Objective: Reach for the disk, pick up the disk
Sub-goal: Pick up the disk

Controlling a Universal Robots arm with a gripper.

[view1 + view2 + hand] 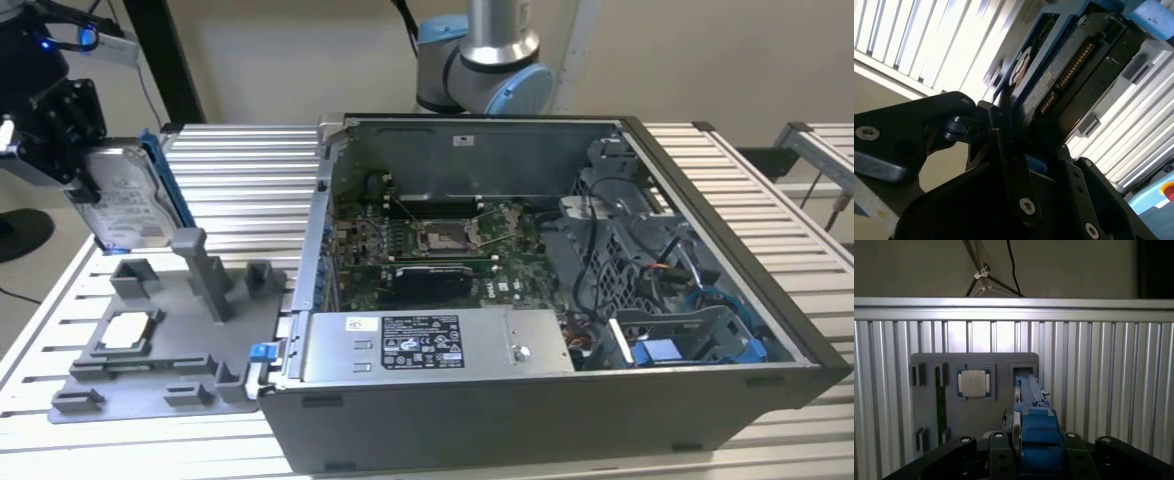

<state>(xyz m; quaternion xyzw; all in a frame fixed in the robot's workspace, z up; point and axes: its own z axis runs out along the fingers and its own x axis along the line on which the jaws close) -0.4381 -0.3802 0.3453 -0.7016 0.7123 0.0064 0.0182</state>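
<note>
In the exterior view the disk [131,195], silver-grey with a white label and a blue carrier frame, stands on edge at the far left. It hangs just above the grey fixture plate [147,350]. My gripper [87,172] is shut on it from the exterior view's left. The second wrist view shows the disk [1064,75] close up, clamped between the black fingers [1004,135]. In the first wrist view the disk [1034,420] is edge-on between the gripper's [1034,440] fingers, and the fixture's slot [1023,371] lies open below it.
A small white-topped chip [128,330] [974,383] sits in the fixture plate, beside upright grey posts [194,265]. The open computer case [534,270] takes up the middle and the exterior view's right of the slatted metal table [240,170]. The arm's base [483,60] stands behind it.
</note>
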